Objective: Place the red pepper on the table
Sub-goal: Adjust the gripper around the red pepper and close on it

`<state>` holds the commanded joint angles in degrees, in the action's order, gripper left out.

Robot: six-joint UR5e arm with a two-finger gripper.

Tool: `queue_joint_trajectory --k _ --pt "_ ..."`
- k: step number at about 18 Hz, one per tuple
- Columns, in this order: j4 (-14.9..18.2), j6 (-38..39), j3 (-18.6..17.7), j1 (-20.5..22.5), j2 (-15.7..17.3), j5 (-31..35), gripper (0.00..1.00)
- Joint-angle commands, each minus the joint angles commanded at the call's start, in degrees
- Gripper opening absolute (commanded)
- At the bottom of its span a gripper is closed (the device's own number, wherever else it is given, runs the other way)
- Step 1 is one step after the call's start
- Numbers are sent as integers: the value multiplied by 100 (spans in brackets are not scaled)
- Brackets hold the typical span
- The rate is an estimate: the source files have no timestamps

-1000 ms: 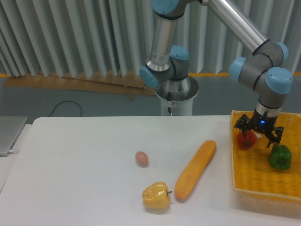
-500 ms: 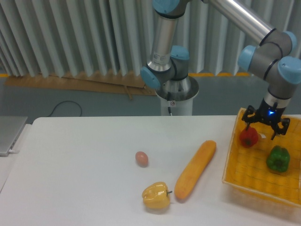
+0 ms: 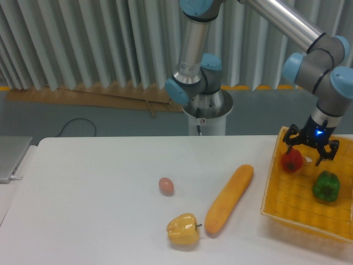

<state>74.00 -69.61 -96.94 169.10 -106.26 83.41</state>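
**Red pepper sits in the basket**

Red and shiny, the small bell pepper lies inside the yellow woven basket, next to a green bell pepper. The black gripper hangs just above it, its fingers spread wide with nothing in them. On the flat white desk lie a yellow bell pepper, a long orange squash and a small brownish egg.
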Motion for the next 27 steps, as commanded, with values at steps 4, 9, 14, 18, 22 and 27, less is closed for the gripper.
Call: queue_joint_trajectory --k 4,9,14,18,22,27 --pt "53 -9 -44 -9 35 -9 100" --pt "-78 -498 -211 44 -17 0 100" --pt "-325 -747 -299 141 -79 53 100" --pt "-325 -755 -299 114 -53 105 100" --pt "-387 -686 -299 62 -53 158 100" --pt "-369 -834 -264 70 -35 263 64"
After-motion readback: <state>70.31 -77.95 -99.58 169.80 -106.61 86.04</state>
